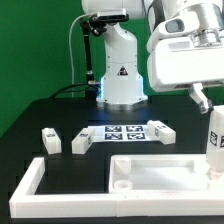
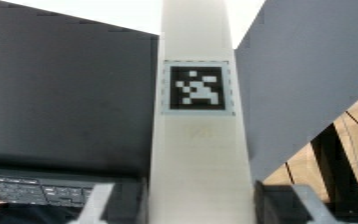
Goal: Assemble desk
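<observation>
- Nearest the camera, one white border rail (image 1: pixel 28 185) runs from eight o'clock of the exterior view round to six; it is no part of the desk
- Just behind it lies the single tabletop (image 1: pixel 160 165), flat and rim up, at five o'clock of that view, with a round hole (image 1: pixel 122 184) in its near corner on the exterior view's left
- At four o'clock stands the held leg (image 1: pixel 214 142), its long axis vertical and its lower end down at the tabletop's end on the exterior view's right; I cannot tell whether it touches the panel
- The gripper (image 1: pixel 207 100) is clamped on that leg's upper part; the wrist view shows the leg running straight between the fingers (image 2: pixel 105 208) with its tag (image 2: pixel 197 88) facing the lens
- What the next move turns on: the tabletop lies at six o'clock from the gripper, straight below, and the leg's axis points down at it, so I judge a short descent and seating into a corner comes next; there is one arm only
- Farther back, at nine o'clock, the outer loose leg (image 1: pixel 50 140) and the inner loose leg (image 1: pixel 80 143) lie on the black table (image 1: pixel 30 120), well apart from the gripper
- Behind them the marker board (image 1: pixel 122 133) sits mid-view, with a white block (image 1: pixel 160 128) at its end on the exterior view's right, likely a fourth leg
- Farthest, at twelve o'clock, the arm's base (image 1: pixel 120 75)
</observation>
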`<state>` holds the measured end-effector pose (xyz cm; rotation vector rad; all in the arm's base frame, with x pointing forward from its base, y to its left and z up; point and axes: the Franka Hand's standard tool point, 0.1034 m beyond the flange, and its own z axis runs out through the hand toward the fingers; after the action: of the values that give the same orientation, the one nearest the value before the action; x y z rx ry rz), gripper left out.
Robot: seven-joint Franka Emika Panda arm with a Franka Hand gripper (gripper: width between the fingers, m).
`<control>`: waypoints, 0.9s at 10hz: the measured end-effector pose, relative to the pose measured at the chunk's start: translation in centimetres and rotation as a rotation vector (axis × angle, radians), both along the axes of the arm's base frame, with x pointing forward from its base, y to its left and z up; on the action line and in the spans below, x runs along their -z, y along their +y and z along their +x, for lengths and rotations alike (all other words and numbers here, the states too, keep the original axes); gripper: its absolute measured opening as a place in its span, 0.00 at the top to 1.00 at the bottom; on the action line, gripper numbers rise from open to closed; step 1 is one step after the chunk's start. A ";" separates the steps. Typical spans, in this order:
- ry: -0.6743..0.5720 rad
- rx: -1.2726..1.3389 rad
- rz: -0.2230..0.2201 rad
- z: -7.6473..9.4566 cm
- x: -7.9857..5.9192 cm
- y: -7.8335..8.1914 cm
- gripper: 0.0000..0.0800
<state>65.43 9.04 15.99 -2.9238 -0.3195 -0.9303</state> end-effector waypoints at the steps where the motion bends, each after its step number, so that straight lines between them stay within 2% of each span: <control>1: 0.004 -0.003 0.000 -0.1 0.3 0.2 0.64; 3: 0.018 -0.003 0.000 -0.3 1.3 0.3 0.64; 9: 0.012 -0.004 0.003 -0.1 2.4 0.5 0.64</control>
<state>65.28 9.57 13.54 -2.9243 -0.3229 -0.9112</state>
